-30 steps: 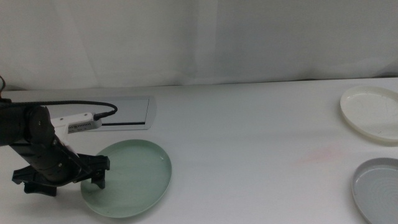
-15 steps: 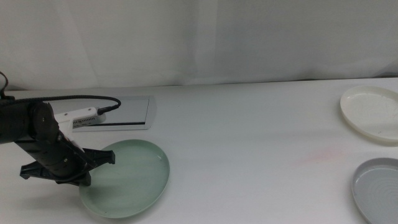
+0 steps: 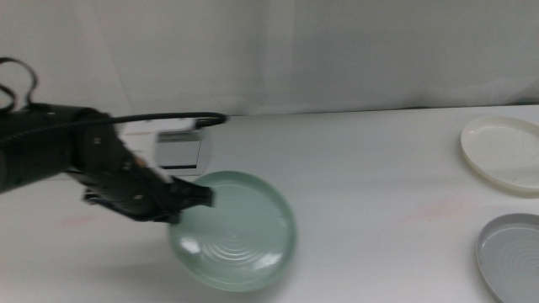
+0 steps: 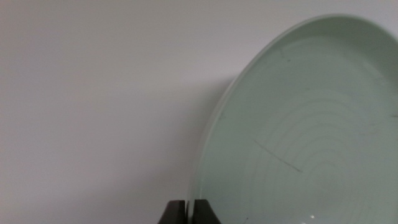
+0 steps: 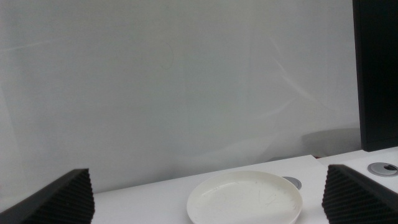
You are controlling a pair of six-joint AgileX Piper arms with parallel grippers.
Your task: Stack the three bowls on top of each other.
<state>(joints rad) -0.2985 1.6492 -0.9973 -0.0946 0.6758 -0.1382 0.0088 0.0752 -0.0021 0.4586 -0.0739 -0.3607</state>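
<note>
Overhead, we see the left gripper [image 3: 181, 204] clamped on the mint green bowl's [image 3: 240, 240] left rim, left-centre of the table [image 3: 354, 194]; cream bowl [image 3: 504, 151] and grey bowl [image 3: 512, 255] sit far right. Left wrist: jaws pinched on that rim. Right wrist: right gripper [image 5: 205, 198] jaws wide apart, cream bowl beyond.

table [image 3: 354, 168]: white | panel [image 3: 178, 150]: flat, rear left | curtain [image 3: 337, 50]: white backdrop

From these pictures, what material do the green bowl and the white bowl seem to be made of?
The green bowl, held at its rim by the left gripper, looks like glazed ceramic or melamine: glossy highlights and fine concentric rings. The white bowl looks matte and smooth, perhaps ceramic or plastic; which one cannot be told.
</note>
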